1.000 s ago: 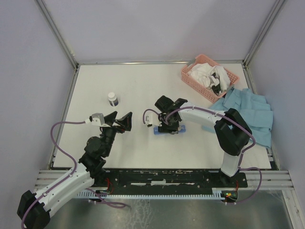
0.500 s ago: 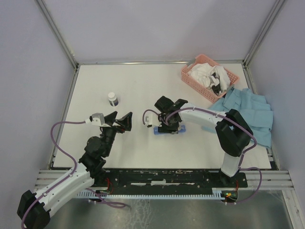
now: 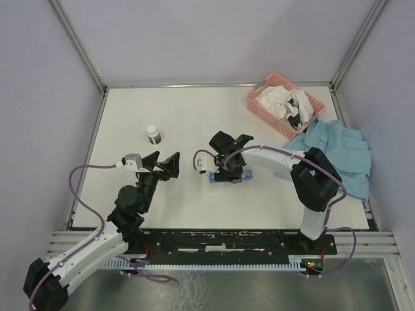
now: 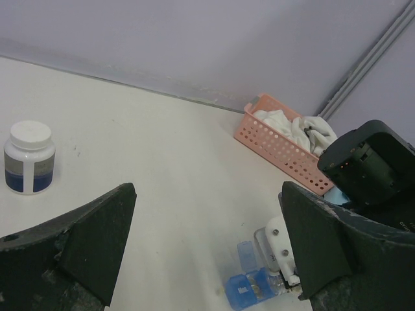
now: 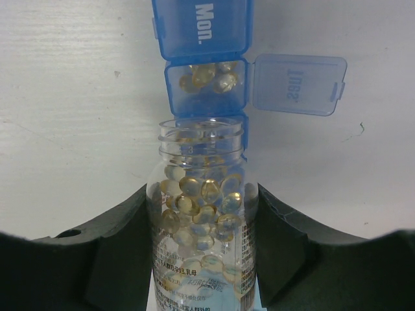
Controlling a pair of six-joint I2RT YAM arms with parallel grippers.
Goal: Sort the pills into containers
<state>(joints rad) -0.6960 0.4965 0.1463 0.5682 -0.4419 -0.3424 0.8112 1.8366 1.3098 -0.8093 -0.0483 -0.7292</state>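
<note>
On the white surface (image 3: pixel 181 123), mid-frame, the right claw (image 5: pixel 202 194) grips a clear plastic bottle (image 5: pixel 194 275) part-full of yellowish-orange pills (image 5: pixel 194 214). Its mouth meets the narrow blue plastic pill-organiser strip (image 5: pixel 202 26), whose open compartment holds perhaps five. The left claw (image 4: pixel 207 194) gapes, empty.

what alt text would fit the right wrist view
The right gripper grips a clear, uncapped bottle of yellow pills, its mouth at an open compartment of the blue pill organiser that holds a few pills.
</note>
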